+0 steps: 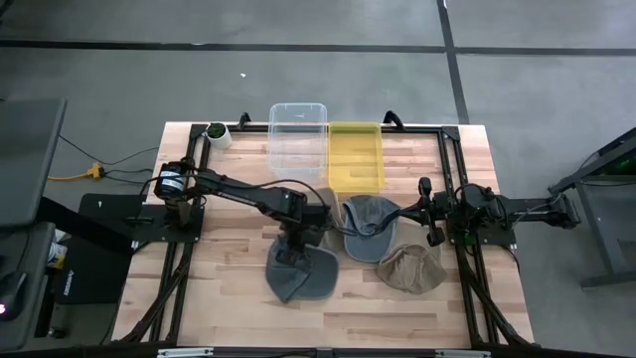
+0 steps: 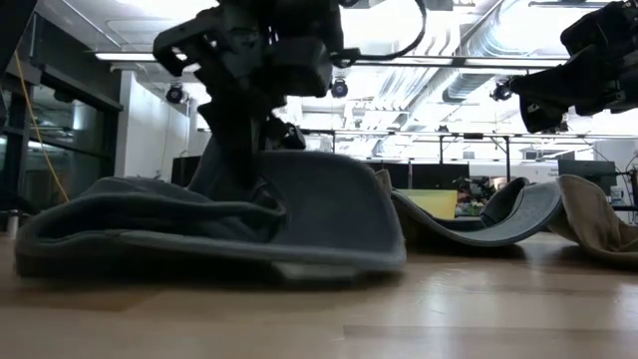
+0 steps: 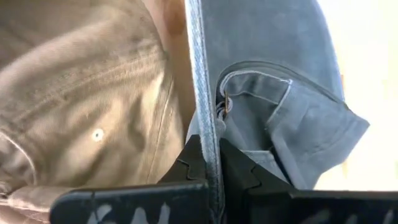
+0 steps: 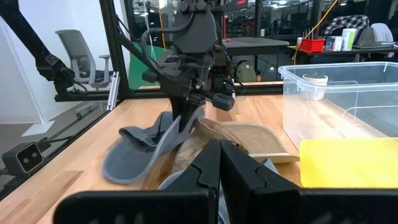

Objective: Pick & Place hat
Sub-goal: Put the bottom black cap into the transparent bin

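Observation:
A blue-grey hat [image 1: 303, 273] lies on the wooden table near its middle, its near part flat on the wood [image 2: 199, 234]. My left gripper [image 1: 298, 239] stands over the hat's far edge, shut on it. A grey-green hat [image 1: 370, 227] and a tan hat [image 1: 410, 267] lie to the right of it on the table. My right gripper [image 1: 427, 214] hangs shut above the table's right side [image 2: 573, 90], next to those two hats, touching nothing. My left gripper [image 3: 208, 171] pinches a thin edge of the blue-grey hat [image 3: 207, 124] between its two fingers, which lie across that edge. It comes from above, pointing down [image 4: 186, 115]. The held edge stands raised while the hat's near part [image 4: 124, 165] rests on the table.
A clear plastic bin [image 1: 298, 139] and a yellow bin [image 1: 356, 154] sit side by side at the table's far edge. A small white and green cup [image 1: 216, 134] stands at the far left corner. Bare wood lies along the near edge [image 1: 328, 323].

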Controlling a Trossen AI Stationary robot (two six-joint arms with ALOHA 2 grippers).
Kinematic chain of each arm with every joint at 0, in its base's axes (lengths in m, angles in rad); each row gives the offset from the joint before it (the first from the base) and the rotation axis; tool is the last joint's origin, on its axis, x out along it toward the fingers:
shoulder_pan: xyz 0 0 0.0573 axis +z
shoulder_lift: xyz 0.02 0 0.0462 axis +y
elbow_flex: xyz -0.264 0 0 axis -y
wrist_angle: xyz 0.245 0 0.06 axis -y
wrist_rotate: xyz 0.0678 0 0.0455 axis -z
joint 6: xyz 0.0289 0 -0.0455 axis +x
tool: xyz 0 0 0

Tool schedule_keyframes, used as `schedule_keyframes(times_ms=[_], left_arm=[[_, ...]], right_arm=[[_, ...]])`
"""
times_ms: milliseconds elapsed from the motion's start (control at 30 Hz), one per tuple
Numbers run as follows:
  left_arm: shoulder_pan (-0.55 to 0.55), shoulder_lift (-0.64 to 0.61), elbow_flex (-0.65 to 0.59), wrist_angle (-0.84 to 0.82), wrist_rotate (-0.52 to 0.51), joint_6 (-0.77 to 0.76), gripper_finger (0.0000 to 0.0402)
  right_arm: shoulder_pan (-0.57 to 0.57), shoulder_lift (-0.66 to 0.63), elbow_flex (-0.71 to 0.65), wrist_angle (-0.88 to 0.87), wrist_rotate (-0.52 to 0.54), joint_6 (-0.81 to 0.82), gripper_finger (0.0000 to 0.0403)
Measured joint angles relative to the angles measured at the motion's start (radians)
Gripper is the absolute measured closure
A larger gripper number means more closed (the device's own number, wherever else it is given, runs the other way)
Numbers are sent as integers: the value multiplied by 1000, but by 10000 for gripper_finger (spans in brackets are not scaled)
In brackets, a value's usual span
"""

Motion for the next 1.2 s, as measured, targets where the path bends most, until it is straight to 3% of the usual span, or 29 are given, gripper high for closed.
schedule_keyframes(times_ms=[500, 900, 1200], left_arm=[[-2, 0, 154, -199, 18, -17, 401], [0, -133, 163, -257, -35, -54, 401], [0, -150, 163, -266, -61, -107, 401]], right_arm=[[0, 0, 0, 0, 0, 0, 398], [0, 0, 0, 0, 0, 0, 398], [0, 0, 0, 0, 0, 0, 398]])
